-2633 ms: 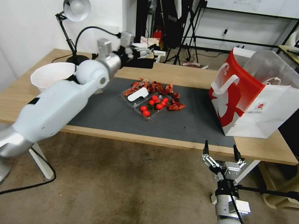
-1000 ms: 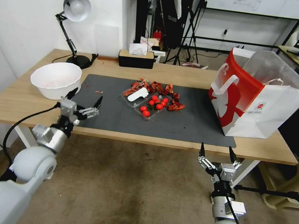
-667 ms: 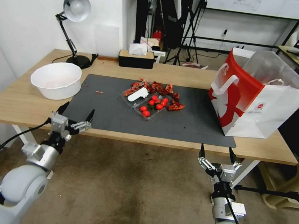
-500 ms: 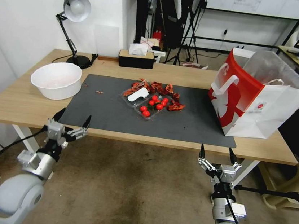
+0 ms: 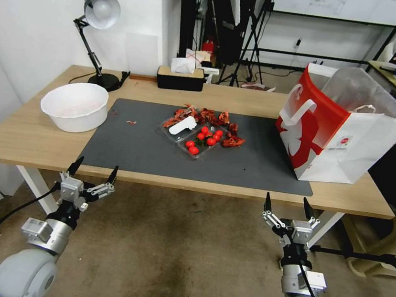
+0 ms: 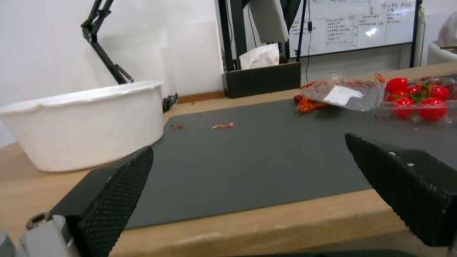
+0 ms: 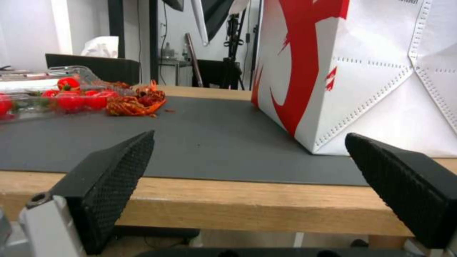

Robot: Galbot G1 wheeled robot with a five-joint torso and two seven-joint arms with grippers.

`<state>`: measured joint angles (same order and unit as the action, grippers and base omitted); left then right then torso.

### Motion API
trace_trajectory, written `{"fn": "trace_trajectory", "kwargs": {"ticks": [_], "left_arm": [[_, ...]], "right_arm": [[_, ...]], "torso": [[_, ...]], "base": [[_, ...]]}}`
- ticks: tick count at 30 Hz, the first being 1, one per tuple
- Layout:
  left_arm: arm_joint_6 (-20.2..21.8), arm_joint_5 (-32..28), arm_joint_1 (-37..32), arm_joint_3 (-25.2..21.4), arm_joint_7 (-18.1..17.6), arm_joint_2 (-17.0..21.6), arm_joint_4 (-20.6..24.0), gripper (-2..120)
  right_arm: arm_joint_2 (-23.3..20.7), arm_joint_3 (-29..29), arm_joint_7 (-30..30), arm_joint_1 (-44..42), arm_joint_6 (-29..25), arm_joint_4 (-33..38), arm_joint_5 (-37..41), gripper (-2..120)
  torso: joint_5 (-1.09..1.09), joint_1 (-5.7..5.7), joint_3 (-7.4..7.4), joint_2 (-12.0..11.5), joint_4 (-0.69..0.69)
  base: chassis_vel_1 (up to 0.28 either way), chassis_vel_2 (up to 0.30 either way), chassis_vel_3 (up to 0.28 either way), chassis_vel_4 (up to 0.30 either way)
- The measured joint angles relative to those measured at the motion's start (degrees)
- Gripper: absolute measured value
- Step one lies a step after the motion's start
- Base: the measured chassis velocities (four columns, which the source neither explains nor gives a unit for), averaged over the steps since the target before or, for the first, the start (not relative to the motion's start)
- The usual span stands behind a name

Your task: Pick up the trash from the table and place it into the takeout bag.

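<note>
the clear plastic trays of red tomatoes (image 5: 202, 141) look light and flimsy; a rim grasp is judged safest. both the left gripper (image 5: 91, 176) and right gripper (image 5: 286, 209) are held wide, just off the near desk (image 5: 26, 139) edge, with nothing gripped.

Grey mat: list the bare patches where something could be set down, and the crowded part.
Free on the grey mat: the stretch between the white bowl and the clear trays, apart from a few crumbs, the front strip along the table edge, and the gap before the takeout bag. Crowded: the middle back, with trays, tomatoes and red shells.

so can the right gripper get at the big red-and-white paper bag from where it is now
Probably yes. The right gripper hangs open just off the table's near edge, and the red-and-white paper bag stands close ahead with nothing between.
</note>
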<state>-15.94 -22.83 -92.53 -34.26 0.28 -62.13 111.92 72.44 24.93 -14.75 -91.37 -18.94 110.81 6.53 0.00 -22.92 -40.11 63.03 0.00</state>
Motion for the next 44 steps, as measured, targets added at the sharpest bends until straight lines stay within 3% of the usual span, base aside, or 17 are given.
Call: {"fn": "trace_trajectory", "kwargs": {"ticks": [44], "left_arm": [[-1.1, -1.3, -0.3, 0.1, -0.3, -0.5, -1.5, 100]], "right_arm": [[0.5, -0.9, 0.1, 0.4, -0.6, -1.5, -0.2, 100]], "torso": [[0.00, 0.00, 0.00, 0.0, 0.00]], "base": [[0.000, 0.000, 0.000, 0.000]]}}
